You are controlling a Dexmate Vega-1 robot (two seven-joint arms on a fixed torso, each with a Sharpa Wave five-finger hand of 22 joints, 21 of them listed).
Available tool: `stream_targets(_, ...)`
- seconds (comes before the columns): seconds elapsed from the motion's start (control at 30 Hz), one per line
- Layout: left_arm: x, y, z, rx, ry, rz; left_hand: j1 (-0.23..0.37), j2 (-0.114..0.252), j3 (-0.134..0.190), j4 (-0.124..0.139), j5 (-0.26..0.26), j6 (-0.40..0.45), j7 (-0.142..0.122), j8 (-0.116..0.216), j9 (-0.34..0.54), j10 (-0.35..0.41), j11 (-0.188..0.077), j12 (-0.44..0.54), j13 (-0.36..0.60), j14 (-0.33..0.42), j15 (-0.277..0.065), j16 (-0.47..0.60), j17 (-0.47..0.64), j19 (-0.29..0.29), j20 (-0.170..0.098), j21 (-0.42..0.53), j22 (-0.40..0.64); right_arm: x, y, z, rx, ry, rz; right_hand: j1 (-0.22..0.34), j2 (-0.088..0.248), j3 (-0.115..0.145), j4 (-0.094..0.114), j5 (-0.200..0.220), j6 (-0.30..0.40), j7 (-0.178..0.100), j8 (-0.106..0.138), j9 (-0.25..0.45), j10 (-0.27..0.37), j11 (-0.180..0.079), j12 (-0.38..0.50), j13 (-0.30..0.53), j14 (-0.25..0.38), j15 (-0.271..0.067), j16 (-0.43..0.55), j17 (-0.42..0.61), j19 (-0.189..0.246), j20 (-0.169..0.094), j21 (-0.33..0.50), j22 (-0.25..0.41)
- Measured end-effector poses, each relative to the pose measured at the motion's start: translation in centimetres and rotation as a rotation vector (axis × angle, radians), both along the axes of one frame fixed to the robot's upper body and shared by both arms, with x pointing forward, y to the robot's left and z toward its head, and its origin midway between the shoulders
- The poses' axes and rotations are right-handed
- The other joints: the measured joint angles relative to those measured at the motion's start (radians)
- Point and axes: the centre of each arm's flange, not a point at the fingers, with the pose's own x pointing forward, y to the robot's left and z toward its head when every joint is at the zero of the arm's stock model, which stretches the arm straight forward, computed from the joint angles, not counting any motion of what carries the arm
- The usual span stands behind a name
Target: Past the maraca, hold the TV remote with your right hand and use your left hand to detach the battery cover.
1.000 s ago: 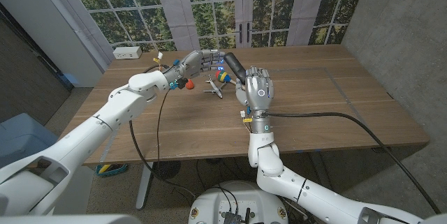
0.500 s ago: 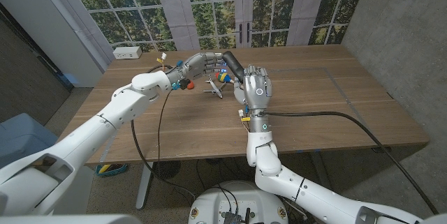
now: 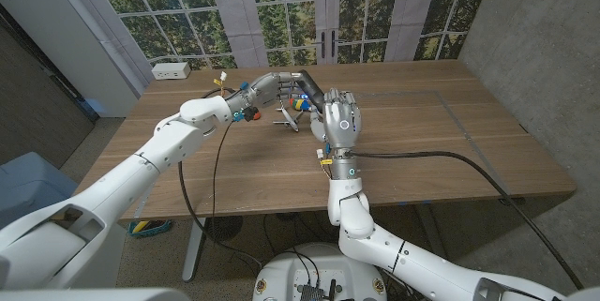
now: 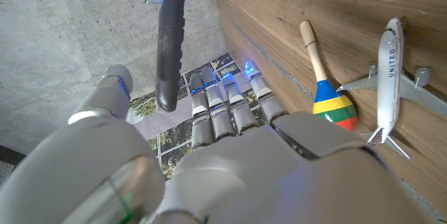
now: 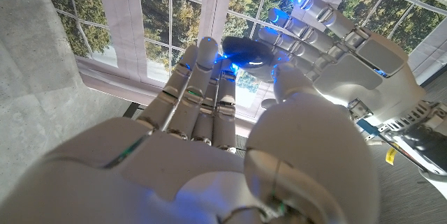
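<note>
The right robot hand (image 3: pixel 339 121) grips the TV remote (image 3: pixel 311 87) clear of the tabletop (image 3: pixel 441 142), above the maraca (image 3: pixel 298 104). The left robot hand (image 3: pixel 274 85) is fingers apart, reaching its upper end. Step: cover approach. Next: seat fingertips on the battery cover and slide it off.

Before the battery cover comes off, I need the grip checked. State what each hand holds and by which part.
The right hand grips the long black TV remote by its lower end. The left hand reaches its fingers to the upper end; whether it grips cannot be told.
</note>
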Motion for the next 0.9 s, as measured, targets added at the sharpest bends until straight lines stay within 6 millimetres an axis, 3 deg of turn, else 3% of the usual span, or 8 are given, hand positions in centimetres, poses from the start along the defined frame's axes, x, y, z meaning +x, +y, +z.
stream_targets(0.3, -0.2, 0.1, -0.2, -0.027, -0.009, 0.001, 0.03, 0.03, -0.017, -0.003, 0.0, 0.127, -0.021, 0.042, 0.012, 0.164, -0.028, 0.047, 0.016, 0.097, -0.006, 0.007, 0.0, 0.06, -0.014, -0.008, 0.0, 0.0, 0.3, 0.1, 0.0, -0.005, 0.002, 0.0, 0.0, 0.001, 0.001, 0.0, 0.0, 0.0, 0.002, 0.0, 0.0, 0.0, -0.005, 0.002, 0.0, 0.0, 0.0, 0.0, -0.001, -0.001, 0.008, 0.0)
stream_targets(0.43, -0.4, 0.2, -0.3, -0.043, -0.015, 0.011, 0.06, 0.06, -0.018, -0.006, 0.0, 0.146, -0.026, 0.056, 0.024, 0.196, -0.038, 0.056, 0.027, 0.12, -0.007, 0.014, -0.005, 0.075, -0.013, -0.013, 0.0, 0.0, 0.4, 0.2, -0.002, -0.007, 0.005, 0.0, 0.0, 0.001, 0.001, 0.0, 0.0, 0.0, 0.004, 0.0, 0.0, 0.0, -0.005, 0.002, 0.0, 0.0, 0.0, 0.0, -0.004, -0.004, 0.008, 0.0)
stream_targets(0.67, -0.8, 0.0, -0.3, -0.069, -0.026, 0.029, 0.156, 0.118, 0.008, -0.02, 0.008, 0.176, -0.036, 0.083, 0.043, 0.241, -0.062, 0.072, 0.049, 0.149, -0.011, 0.014, -0.002, 0.099, -0.009, -0.016, 0.005, -0.1, 0.3, 0.3, -0.007, -0.01, 0.022, 0.0, 0.0, 0.003, 0.003, 0.0, 0.0, 0.0, 0.004, -0.003, 0.0, 0.0, -0.009, 0.002, 0.0, 0.0, 0.0, 0.0, -0.009, 0.002, 0.016, 0.0)
stream_targets(0.9, -1.0, -0.6, -0.3, -0.092, -0.036, 0.048, 0.228, 0.129, 0.01, -0.023, 0.012, 0.202, -0.053, 0.113, 0.066, 0.278, -0.072, 0.09, 0.076, 0.185, -0.014, 0.019, -0.002, 0.123, -0.004, -0.016, 0.005, -0.4, 0.0, 0.4, -0.011, -0.013, 0.038, 0.0, 0.0, 0.003, 0.003, 0.004, 0.004, 0.004, 0.004, -0.005, 0.009, 0.002, -0.009, 0.007, 0.0, 0.0, 0.008, 0.0, -0.009, 0.002, 0.017, 0.0)
